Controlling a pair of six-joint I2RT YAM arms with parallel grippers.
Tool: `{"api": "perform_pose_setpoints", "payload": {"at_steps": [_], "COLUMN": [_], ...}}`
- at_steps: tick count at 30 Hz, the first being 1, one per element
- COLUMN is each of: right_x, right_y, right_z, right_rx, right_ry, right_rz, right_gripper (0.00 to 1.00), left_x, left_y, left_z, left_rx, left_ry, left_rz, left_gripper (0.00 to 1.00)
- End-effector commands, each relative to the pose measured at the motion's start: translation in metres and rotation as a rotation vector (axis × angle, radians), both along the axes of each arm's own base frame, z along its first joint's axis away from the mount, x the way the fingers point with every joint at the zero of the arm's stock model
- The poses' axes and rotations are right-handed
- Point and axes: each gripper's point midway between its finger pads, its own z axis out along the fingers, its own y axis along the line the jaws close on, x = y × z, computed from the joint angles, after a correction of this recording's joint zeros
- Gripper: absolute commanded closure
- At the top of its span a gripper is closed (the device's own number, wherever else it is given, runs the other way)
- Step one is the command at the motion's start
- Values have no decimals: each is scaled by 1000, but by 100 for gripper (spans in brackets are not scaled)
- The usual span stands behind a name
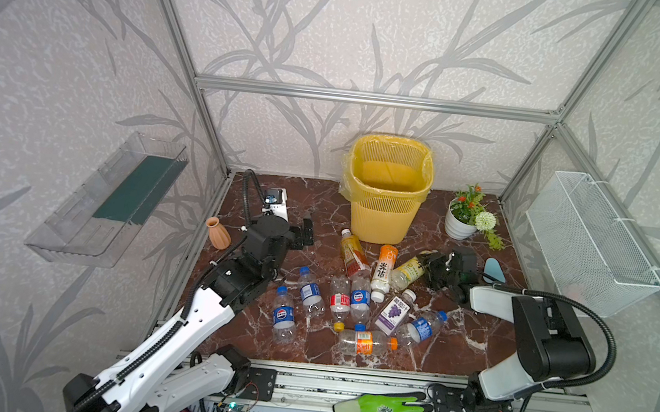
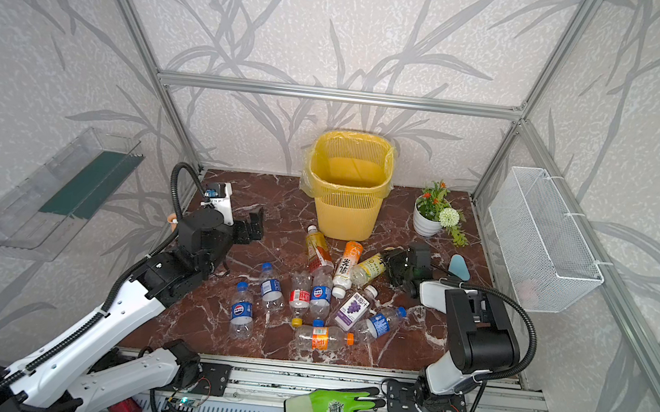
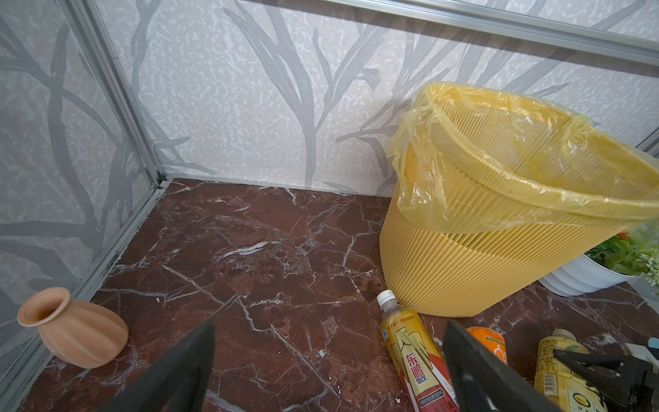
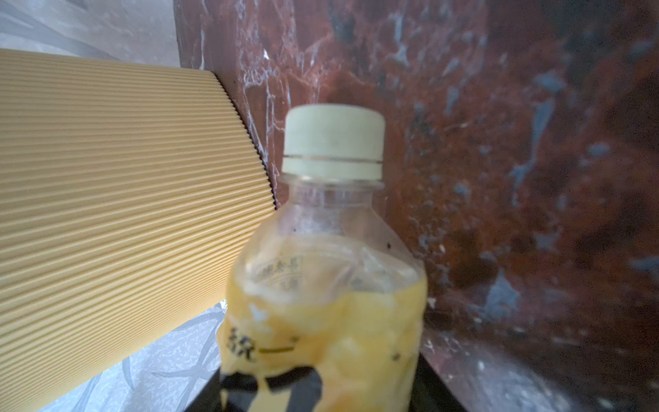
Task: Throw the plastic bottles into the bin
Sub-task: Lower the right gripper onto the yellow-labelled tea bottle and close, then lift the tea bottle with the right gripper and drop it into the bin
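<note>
On a red marble counter (image 1: 248,332), the right hand (image 1: 434,268) is clamped on a yellow-labelled bottle (image 4: 322,296) lying at five o'clock of the yellow bin (image 1: 381,221). The left hand (image 3: 330,323), spread apart and empty, is at eight o'clock of it. The other bottles (image 1: 360,298) lie scattered at six o'clock.

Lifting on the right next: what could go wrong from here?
The right hand pinches the yellow bottle where its soft wall creases; it may slip. Its far end lies beside the orange-and-white bottle, which may roll. The bin stands tall and close; a low swing could hit it.
</note>
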Motion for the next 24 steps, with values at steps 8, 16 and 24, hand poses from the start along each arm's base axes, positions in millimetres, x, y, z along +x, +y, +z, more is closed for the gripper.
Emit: {"api": "perform_pose_setpoints", "payload": {"at_steps": [8,16,24], "right_x": [21,-23,-92], "right_y": [-11,-60,-87], "right_z": [149,312,455], "right_rx": [-79,-440,-682], "right_ry": [-405,-836,-1241], "right_rz": [-30,-182,-359], "right_gripper": [43,39,39], "left_x": [-5,0,4], "left_y": [29,60,71], "left_z": [-11,-52,-88], "left_rx": [-29,-132,-158], "left_ry": [17,128,247], "left_rz": [152,278,325], "left_gripper": [1,1,1]}}
